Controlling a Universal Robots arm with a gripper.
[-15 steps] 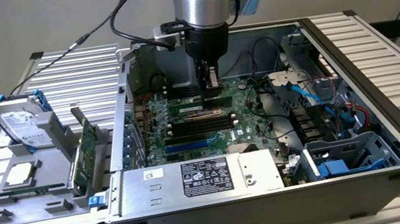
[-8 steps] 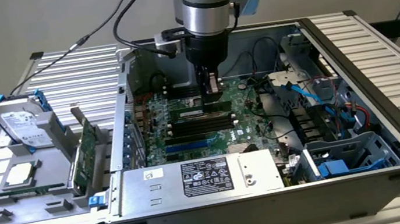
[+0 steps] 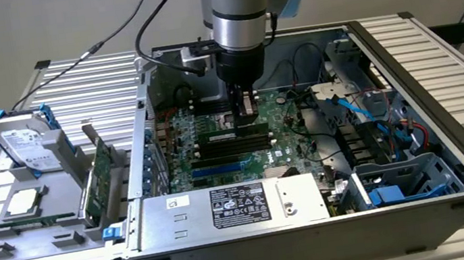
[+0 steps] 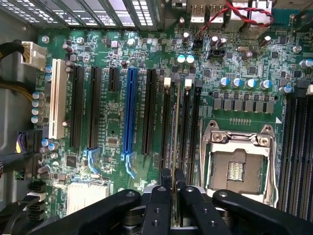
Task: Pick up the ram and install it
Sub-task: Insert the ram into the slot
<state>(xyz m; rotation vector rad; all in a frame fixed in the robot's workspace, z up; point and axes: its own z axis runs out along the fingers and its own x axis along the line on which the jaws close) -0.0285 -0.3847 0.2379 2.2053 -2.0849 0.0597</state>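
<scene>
Green ram (image 4: 175,142) pinched by downward-pointing end effector (image 4: 173,175).

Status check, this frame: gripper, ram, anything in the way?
Gripper shut on the ram. Ram edge-on over the black memory slots, beside the empty processor socket. Nothing seen blocking the slots.

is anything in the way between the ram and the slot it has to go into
Nothing visible. The gripper holds the ram edge-on right over the black memory slots beside the empty processor socket, and no cable or part lies across them.
</scene>
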